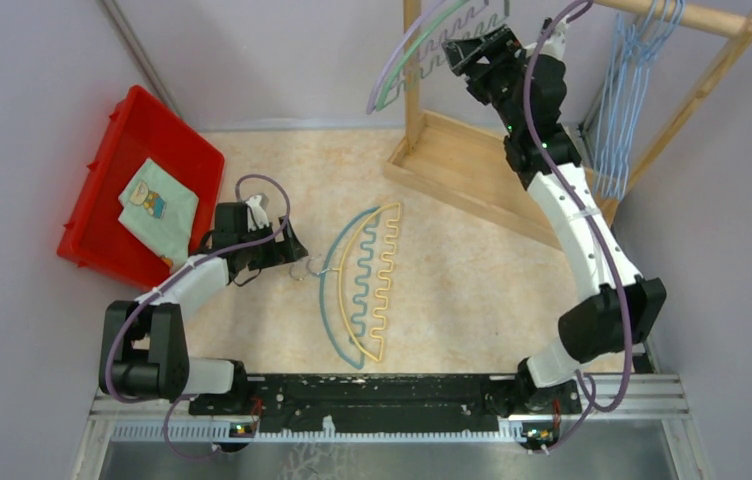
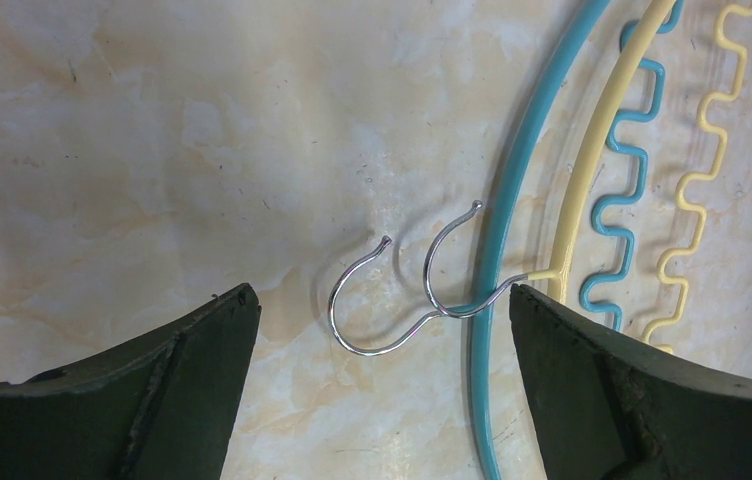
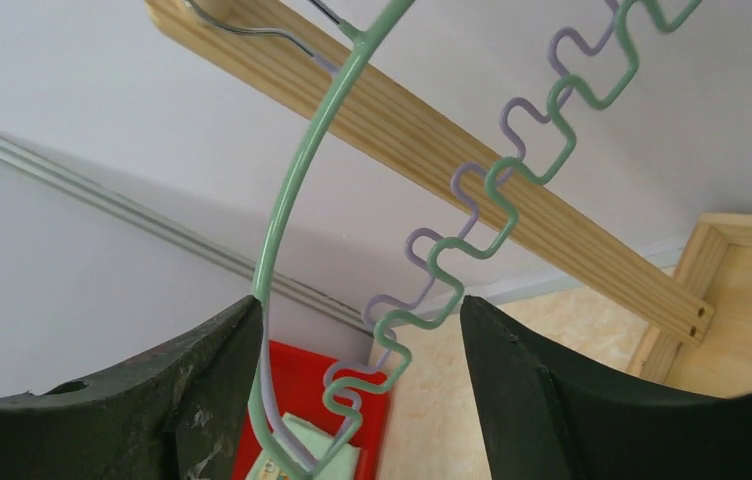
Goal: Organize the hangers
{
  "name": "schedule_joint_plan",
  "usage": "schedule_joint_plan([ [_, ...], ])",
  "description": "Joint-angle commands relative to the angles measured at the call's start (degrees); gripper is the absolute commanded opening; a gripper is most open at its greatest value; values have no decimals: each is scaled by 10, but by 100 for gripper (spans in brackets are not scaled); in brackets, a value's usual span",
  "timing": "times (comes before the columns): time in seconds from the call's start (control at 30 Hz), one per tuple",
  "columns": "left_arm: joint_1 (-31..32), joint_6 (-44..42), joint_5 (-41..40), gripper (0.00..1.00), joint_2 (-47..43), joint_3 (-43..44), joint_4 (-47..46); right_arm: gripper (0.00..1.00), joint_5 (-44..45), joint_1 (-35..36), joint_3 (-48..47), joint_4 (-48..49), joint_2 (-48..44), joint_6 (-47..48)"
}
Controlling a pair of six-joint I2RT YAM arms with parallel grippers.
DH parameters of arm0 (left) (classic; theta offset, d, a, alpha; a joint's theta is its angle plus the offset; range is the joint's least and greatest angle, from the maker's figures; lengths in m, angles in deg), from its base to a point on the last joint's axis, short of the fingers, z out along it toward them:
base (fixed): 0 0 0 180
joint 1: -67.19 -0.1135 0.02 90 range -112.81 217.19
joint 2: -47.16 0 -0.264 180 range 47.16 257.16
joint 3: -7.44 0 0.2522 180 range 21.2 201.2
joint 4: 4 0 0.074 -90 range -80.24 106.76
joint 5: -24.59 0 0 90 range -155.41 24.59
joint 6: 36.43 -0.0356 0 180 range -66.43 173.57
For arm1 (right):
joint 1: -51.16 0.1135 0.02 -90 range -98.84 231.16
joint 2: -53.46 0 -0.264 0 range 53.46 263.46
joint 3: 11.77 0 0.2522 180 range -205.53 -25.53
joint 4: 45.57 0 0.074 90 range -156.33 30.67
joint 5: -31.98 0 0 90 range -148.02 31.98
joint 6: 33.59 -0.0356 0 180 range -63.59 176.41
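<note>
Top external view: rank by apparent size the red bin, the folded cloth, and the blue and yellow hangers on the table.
1. red bin, largest
2. blue hanger and yellow hanger: near-identical, not ranked
3. folded cloth, smallest

The left arm (image 1: 192,285) and the right arm (image 1: 582,225) are built alike, with smooth white curved link shells between chunky black joint housings. A thin lavender cable (image 1: 264,178) loops loosely along each one. A small green light (image 1: 549,144) glows on the right arm's black upper section. The left gripper (image 2: 382,292) and the right gripper (image 3: 359,302) have dark, matte, wedge-shaped fingers (image 2: 182,380) with scuffed, curved inner edges.
</note>
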Motion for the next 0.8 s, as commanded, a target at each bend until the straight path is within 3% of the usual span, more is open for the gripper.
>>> schedule_joint_plan([
  [0.0,-4,-6,-4,100,-4,4,-4,73,0,16,1,-55,-66,66],
  [0.1,-4,-6,-4,100,-3,3,-4,73,21,71,8,-128,-89,137],
  [0.23,-4,-7,-5,100,-5,2,-4,72,121,209,42,-227,-114,257],
  [0.43,-6,1,0,100,2,1,-9,70,178,380,137,-306,-97,281],
  [0.63,-23,15,-2,100,0,-5,-13,64,123,420,215,-271,-26,240],
  [0.77,-45,24,18,99,-3,-11,-20,63,104,433,193,-254,44,260],
])
